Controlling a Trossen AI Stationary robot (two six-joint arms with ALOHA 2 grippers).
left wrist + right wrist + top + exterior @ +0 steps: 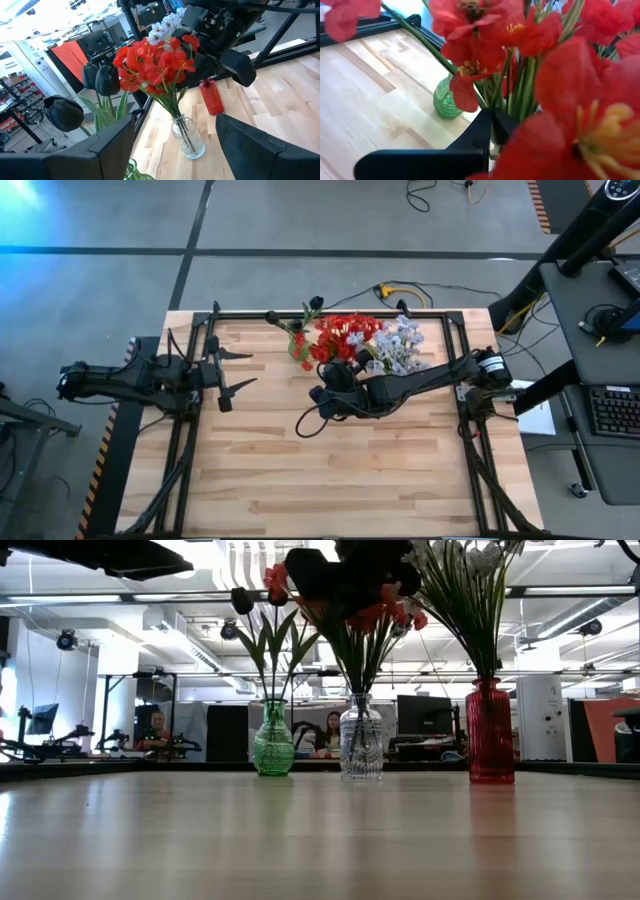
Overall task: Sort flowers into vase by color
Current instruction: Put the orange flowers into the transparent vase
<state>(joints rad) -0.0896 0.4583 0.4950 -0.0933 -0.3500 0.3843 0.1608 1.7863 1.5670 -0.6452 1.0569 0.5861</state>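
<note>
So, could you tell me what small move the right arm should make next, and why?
Probably open the jaws: the right gripper has its jaws shut among the red flowers in the clear vase, while one of them leans toward the green vase.

robotics lab, open ceiling ducts, monitors, other arm rigs

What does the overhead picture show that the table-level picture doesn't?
Only the overhead view shows both arms whole: the open left gripper waiting at the table's left, and the shut right gripper among the red flowers. Only the table-level view shows the clear glass vase and red glass vase. Both show the flowers.
</note>
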